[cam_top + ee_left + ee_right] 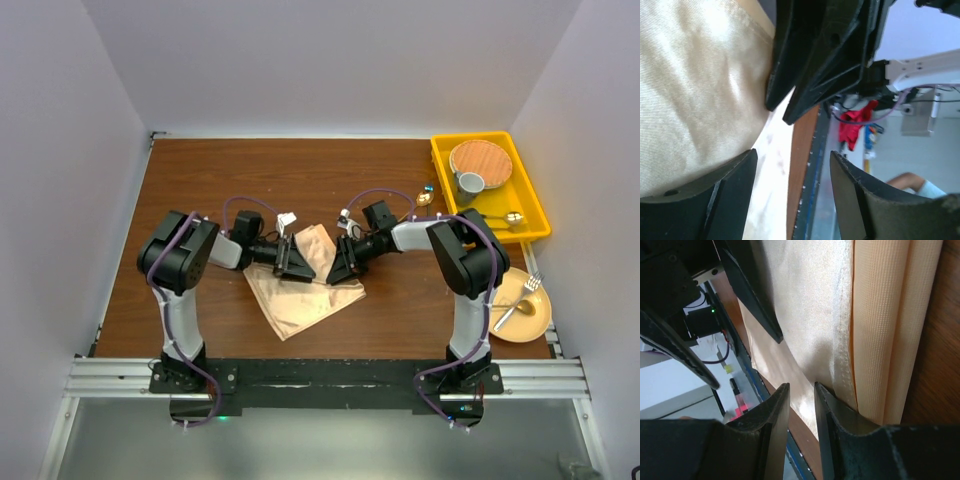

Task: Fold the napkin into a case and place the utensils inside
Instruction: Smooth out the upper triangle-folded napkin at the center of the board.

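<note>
The napkin [300, 290] is laid on the wooden table [200, 180], mid-table between the two arms, partly folded into an uneven multi-cornered shape with layered edges. No finished case is seen.

The left gripper [296, 262] is held low over the middle of the cloth. In the left wrist view its fingers [720, 195] are spread wide, nothing is held between them, and pale satin is seen just beside the left finger.

The right gripper [345, 266] is placed at the cloth's right edge, facing the left one, the two close together. In the right wrist view its fingers [767, 432] are brought almost together, with only a thin slit left and cloth seen through it. A doubled fold is touched by the right-hand finger. Whether fabric is actually pinched cannot be told.

The utensils are kept well apart from the cloth, at the right side: a fork and spoon [518, 305] on a yellow plate [538, 322], a spoon [512, 217] in the yellow tray [537, 210], and a blue-tipped piece [427, 193] just left of the tray. A wood-toned plate [482, 158] and a cup [470, 183] are also held in the tray.
</note>
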You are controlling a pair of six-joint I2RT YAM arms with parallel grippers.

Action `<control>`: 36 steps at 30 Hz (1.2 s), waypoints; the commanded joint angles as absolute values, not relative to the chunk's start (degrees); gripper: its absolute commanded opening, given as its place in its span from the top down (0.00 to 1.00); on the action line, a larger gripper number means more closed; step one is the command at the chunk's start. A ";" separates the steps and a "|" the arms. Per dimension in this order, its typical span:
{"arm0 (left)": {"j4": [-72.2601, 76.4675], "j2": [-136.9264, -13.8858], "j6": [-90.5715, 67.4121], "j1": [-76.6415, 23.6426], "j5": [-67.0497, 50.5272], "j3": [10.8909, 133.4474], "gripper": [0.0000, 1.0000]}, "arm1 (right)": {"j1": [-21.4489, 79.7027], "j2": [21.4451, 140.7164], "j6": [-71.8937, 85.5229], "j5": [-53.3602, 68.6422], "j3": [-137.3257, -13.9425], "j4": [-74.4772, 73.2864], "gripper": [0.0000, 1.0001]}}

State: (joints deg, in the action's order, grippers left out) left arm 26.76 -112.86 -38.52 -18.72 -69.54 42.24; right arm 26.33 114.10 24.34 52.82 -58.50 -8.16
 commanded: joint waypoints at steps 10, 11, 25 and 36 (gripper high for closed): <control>-2.47 -115.57 -14.18 -3.09 -71.37 46.40 0.33 | 26.10 117.24 17.67 42.80 -57.65 -12.74 0.68; -6.12 -116.01 -11.37 -0.47 -71.72 48.06 0.33 | 26.19 117.51 17.58 42.89 -57.83 -12.92 0.68; -75.32 -124.99 55.11 9.49 -87.44 65.30 0.33 | 26.89 123.84 11.26 42.80 -73.38 -19.42 0.68; -58.23 -117.36 31.57 5.89 -77.64 73.13 0.10 | 29.00 114.09 10.10 44.65 -77.61 -25.31 0.50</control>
State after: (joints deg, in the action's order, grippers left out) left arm -71.90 -124.01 47.92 6.52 -82.83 69.54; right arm 28.42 119.94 11.40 47.92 -77.47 -23.42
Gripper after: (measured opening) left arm 0.859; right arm 0.450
